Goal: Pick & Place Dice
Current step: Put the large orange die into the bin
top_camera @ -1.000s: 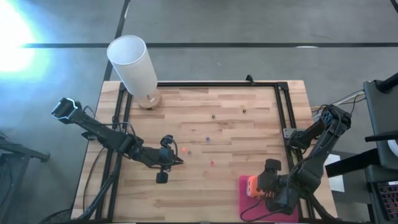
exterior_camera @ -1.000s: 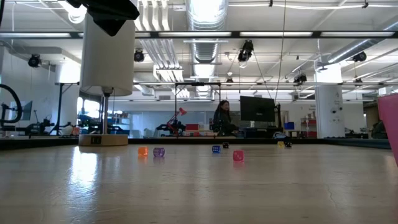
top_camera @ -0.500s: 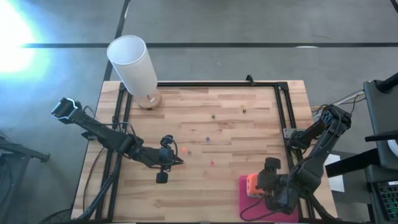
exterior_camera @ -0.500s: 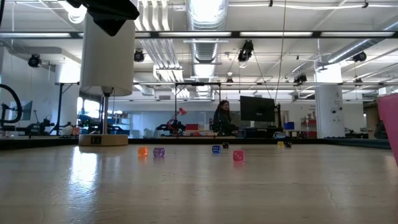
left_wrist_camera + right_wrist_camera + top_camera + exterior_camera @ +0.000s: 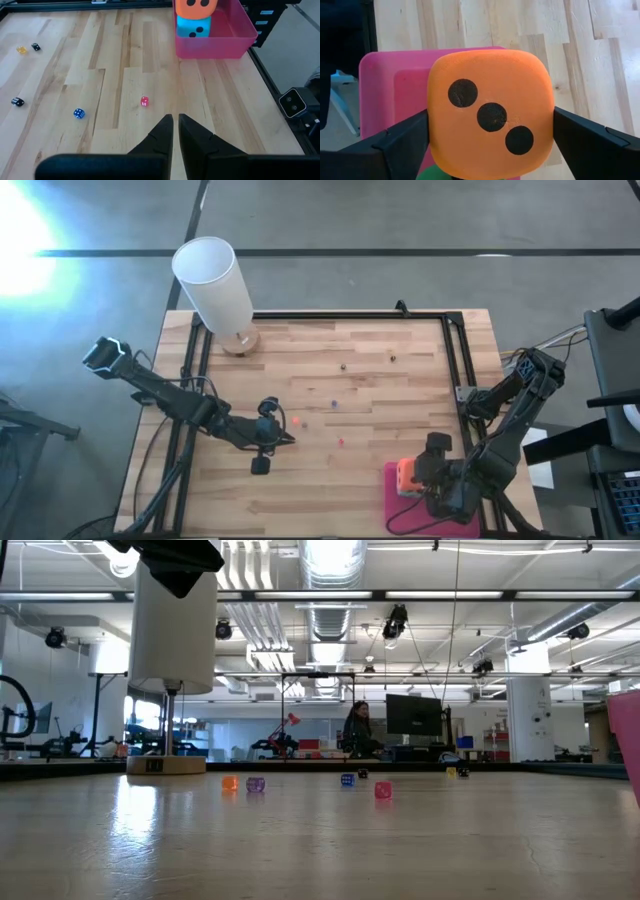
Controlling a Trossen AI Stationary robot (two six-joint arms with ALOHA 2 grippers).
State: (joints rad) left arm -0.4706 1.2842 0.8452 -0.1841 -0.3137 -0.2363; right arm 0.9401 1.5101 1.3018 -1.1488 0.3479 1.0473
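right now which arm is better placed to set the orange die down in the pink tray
Right. Its tool is shut on the orange die, directly over the pink tray. The left tool is shut and empty, mid-table, well short of the tray.

We count two grippers: left [image 5: 175, 119], right [image 5: 405, 479]. One white cylinder [image 5: 215, 285]. One pink tray [image 5: 235, 42]. Big soft dice, we make it three: orange die [image 5: 490, 112], teal die [image 5: 194, 27], green sliver [image 5: 437, 174]. Tiny dice [image 5: 383, 790] on table: seven, possibly, far ones bunch together. One person [image 5: 357, 730] behind.
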